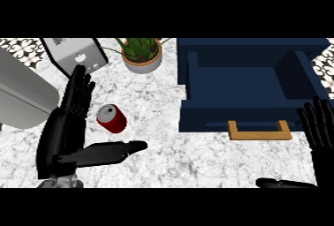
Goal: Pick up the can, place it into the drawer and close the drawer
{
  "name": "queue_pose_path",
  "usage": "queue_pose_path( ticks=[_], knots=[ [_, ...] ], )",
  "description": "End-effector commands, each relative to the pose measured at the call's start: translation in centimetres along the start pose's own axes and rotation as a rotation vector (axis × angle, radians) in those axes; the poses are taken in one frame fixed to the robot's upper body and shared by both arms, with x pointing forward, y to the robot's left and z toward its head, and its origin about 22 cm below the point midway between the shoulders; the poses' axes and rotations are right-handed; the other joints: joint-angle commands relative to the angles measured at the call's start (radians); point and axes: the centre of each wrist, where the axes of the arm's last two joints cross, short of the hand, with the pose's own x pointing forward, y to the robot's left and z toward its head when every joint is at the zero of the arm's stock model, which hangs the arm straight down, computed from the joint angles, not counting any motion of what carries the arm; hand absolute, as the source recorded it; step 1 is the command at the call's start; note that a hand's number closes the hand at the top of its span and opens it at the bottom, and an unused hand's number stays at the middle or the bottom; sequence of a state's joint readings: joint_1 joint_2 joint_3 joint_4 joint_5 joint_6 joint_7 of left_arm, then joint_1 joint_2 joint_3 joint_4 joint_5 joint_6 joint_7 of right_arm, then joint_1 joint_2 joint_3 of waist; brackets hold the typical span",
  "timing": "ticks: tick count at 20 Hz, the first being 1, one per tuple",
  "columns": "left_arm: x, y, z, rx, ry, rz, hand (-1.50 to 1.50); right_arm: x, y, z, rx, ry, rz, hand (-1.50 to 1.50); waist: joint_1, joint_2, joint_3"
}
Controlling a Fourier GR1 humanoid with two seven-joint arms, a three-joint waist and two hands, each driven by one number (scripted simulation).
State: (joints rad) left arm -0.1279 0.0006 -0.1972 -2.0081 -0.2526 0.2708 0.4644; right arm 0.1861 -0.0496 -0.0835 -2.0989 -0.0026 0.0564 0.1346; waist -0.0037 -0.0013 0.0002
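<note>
Can point(112, 118) lies on counter point(195, 154) between left hand point(65, 132) straight fingers point(77, 95) and spread thumb, untouched; right hand point(320, 128) open.

A white marble counter point(195, 159) holds a potted plant point(142, 53) and a grey appliance point(20, 95), with patterned floor tile beyond its edges.

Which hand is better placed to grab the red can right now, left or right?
Left. The left hand is open right beside the red can, thumb below it and fingers alongside. The right hand rests open at the view's right edge, beyond the open blue drawer.
</note>
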Motion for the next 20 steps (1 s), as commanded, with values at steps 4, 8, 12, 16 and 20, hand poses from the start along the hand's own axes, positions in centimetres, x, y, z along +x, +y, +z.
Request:
queue_pose_path(
  ticks=[4,8,12,16,20],
  knots=[
    [-0.2,0.2,-1.3,0.031,0.04,-0.009,-1.5,-2.1,-1.9,1.9,0.0,-0.005,0.008,-1.5,-0.001,0.001,0.0],
    [-1.9,0.1,-3.2,0.065,0.054,0.004,-1.5,-1.1,-1.1,1.1,-0.014,0.005,0.01,-1.5,-0.001,0.001,0.0],
    [-5.2,1.8,-1.7,0.076,0.042,0.003,-1.5,0.3,-2.7,-0.1,-0.043,0.006,0.006,-1.5,0.003,0.002,-0.001],
    [-3.3,-0.5,-3.1,0.068,0.056,-0.013,-1.5,-0.7,-1.8,1.8,-0.003,0.008,0.017,-1.5,0.0,0.001,0.0],
    [-7.1,0.9,-2.7,0.057,0.056,0.007,-1.5,-2.0,-2.1,1.5,-0.006,0.02,0.029,-1.5,0.001,0.001,0.0]
  ],
)
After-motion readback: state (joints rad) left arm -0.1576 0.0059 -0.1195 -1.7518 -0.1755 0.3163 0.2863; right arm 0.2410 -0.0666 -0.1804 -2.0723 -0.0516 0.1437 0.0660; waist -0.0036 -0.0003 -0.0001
